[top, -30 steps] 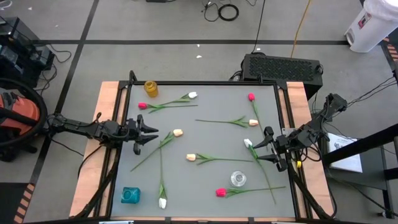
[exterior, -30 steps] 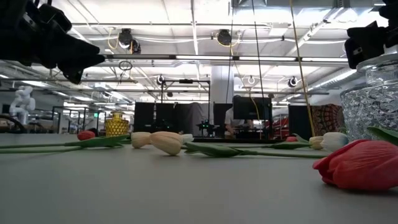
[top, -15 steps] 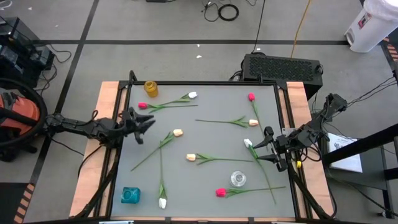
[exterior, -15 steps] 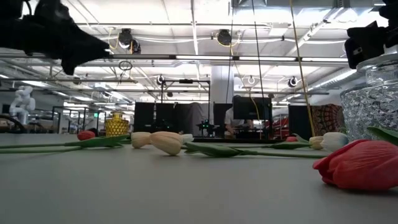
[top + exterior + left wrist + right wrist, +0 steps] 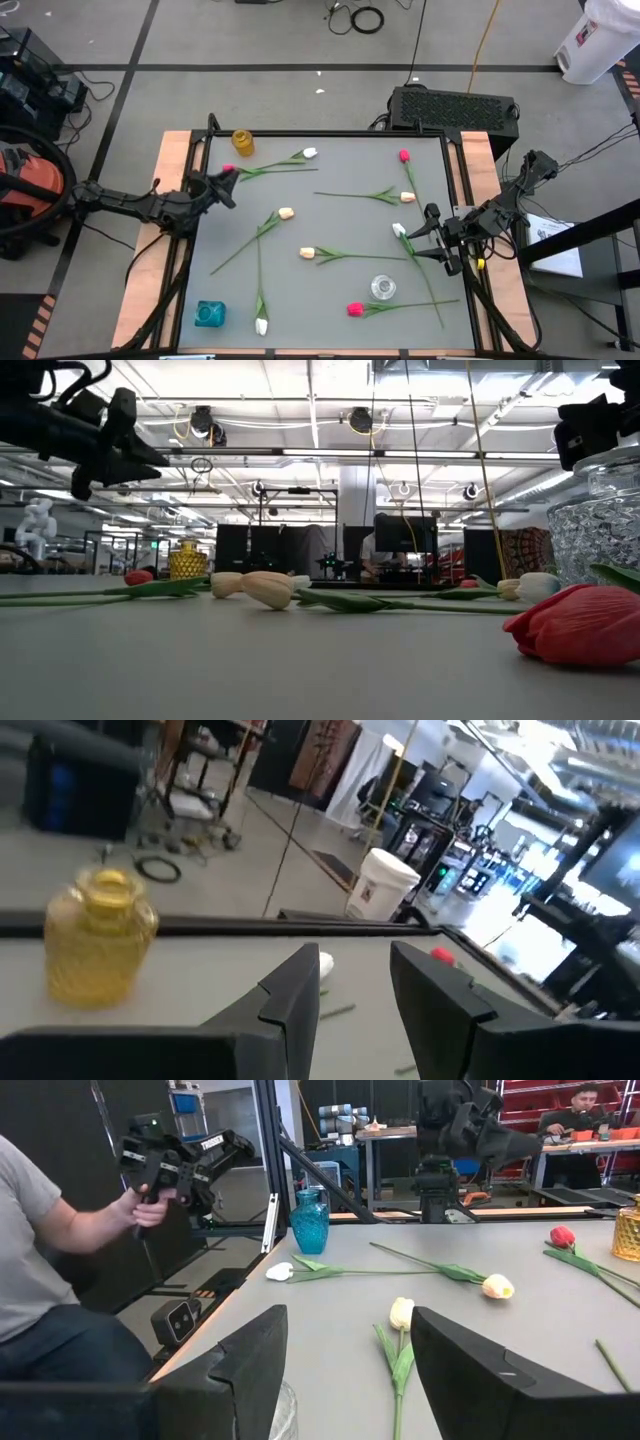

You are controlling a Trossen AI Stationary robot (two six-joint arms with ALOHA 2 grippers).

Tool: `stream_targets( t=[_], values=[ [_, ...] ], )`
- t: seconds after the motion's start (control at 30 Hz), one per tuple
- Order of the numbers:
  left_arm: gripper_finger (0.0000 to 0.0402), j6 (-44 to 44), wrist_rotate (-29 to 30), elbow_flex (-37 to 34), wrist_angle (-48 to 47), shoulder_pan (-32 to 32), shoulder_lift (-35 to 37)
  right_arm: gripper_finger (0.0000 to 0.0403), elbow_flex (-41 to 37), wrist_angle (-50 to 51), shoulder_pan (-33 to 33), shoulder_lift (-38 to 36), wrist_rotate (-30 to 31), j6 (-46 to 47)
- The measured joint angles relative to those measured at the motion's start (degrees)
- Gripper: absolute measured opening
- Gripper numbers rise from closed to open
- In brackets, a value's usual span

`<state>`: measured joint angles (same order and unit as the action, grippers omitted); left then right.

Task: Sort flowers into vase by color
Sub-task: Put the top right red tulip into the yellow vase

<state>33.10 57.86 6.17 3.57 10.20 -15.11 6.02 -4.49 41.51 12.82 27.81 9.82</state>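
Observation:
Several artificial tulips lie flat on the grey table [image 5: 330,215]: red heads [image 5: 229,170], [image 5: 403,155], [image 5: 354,309], white heads [image 5: 310,153], [image 5: 399,230], [image 5: 261,326], and cream heads [image 5: 287,213], [image 5: 307,253], [image 5: 407,197]. Three vases stand upright: yellow [image 5: 243,142], blue [image 5: 209,314] and clear glass [image 5: 383,288]. My left gripper [image 5: 222,184] [image 5: 355,995] hangs open above the table beside the red head near the yellow vase [image 5: 102,935]. My right gripper [image 5: 425,236] [image 5: 345,1370] is open just right of a white head.
The black frame rail [image 5: 325,132] borders the table. A person [image 5: 45,1260] sits beyond the table's near side holding a handheld controller [image 5: 175,1160]. In the low view a red tulip [image 5: 578,625] and the glass vase [image 5: 600,520] are closest to the camera.
My left gripper has moved toward the table's far edge and slightly left, from beside the cream tulip's stem to the red tulip near the yellow vase, turning as it went and staying raised. The flowers and vases have not moved.

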Motion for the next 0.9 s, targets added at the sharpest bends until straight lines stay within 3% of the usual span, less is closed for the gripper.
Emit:
stream_targets(
  t=[0.4,0.63,0.9],
  values=[
    [0.0132,4.1,-12.3,0.0,0.0,0.0,-2.7,0.0205,0.0,0.0,0.0,0.0,0.0,0.0],
    [0.0132,4.1,-22.7,0.0,-0.1,0.0,-4.0,0.0205,0.0,0.0,0.0,0.0,0.0,0.0],
    [0.0132,4.0,-24.0,0.0,0.0,0.0,-4.0,0.0205,0.0,0.0,0.0,0.0,0.0,0.0]
  ],
)
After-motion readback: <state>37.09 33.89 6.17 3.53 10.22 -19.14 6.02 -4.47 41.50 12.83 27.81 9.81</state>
